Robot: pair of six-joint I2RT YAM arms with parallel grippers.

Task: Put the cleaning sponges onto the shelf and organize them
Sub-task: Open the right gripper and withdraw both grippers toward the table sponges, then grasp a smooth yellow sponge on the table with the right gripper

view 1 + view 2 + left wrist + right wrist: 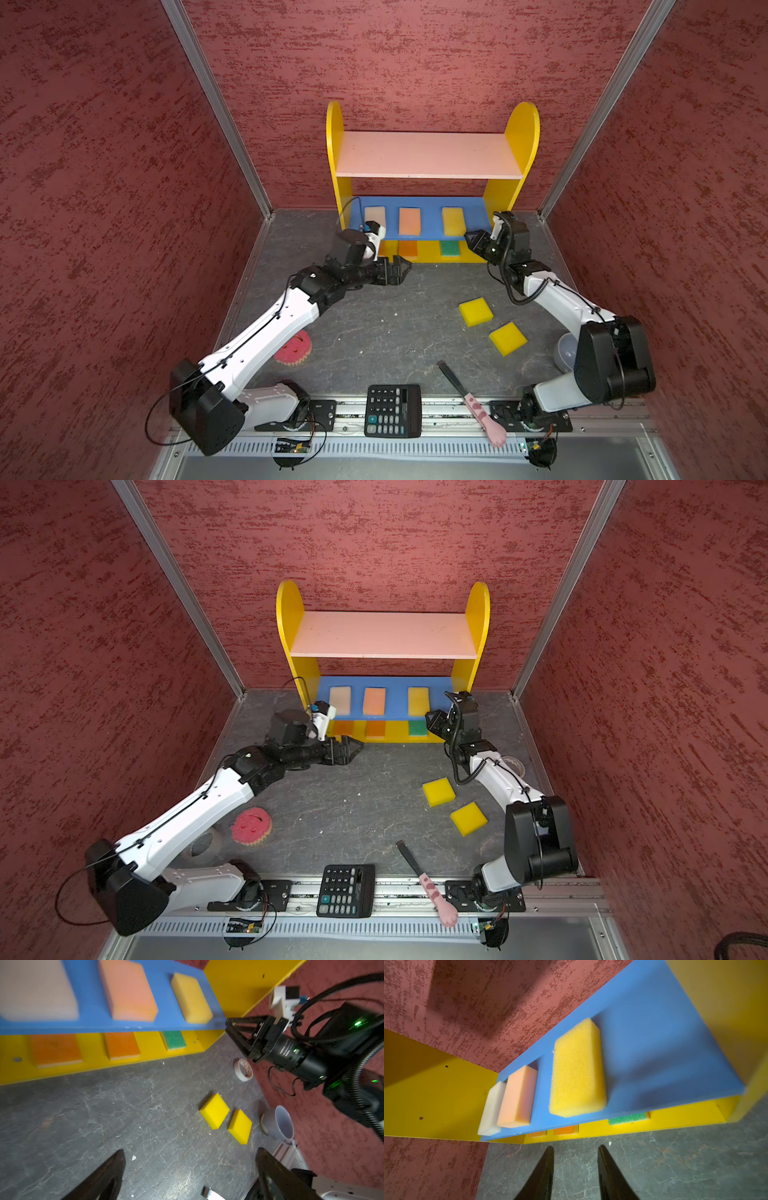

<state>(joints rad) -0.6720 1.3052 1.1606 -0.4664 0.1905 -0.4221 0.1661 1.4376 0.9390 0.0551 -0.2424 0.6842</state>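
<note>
Your left fingers (108,1174) are spread wide with nothing between them, high over the table (374,332) in front of the 9 o'clock end of the shelf (521,124). Your right fingers (542,1172) stand partly apart, also empty, at its 3 o'clock end, pointing toward the yellow sponge (577,1068) on the blue board. The shelf stands at 12 o'clock against the back wall and already carries six sponges. A white sponge (375,217), a peach sponge (409,220) and that yellow one are on the blue board. An orange sponge (55,1049), a second orange sponge (121,1045) and a green sponge (450,248) are on the bottom board. Each lies flat, long side running front to back, with a gap to its neighbour; I judge the spacing keeps the rows tidy and lets your fingers withdraw without nudging anything. The pink top board is bare. Left on the table are a yellow square (476,311) and a second yellow square (508,338) at 4 o'clock, near your right arm. A round pink sponge (293,348) lies at 8 o'clock beside your left arm, which suggests splitting the pickups that way.
</note>
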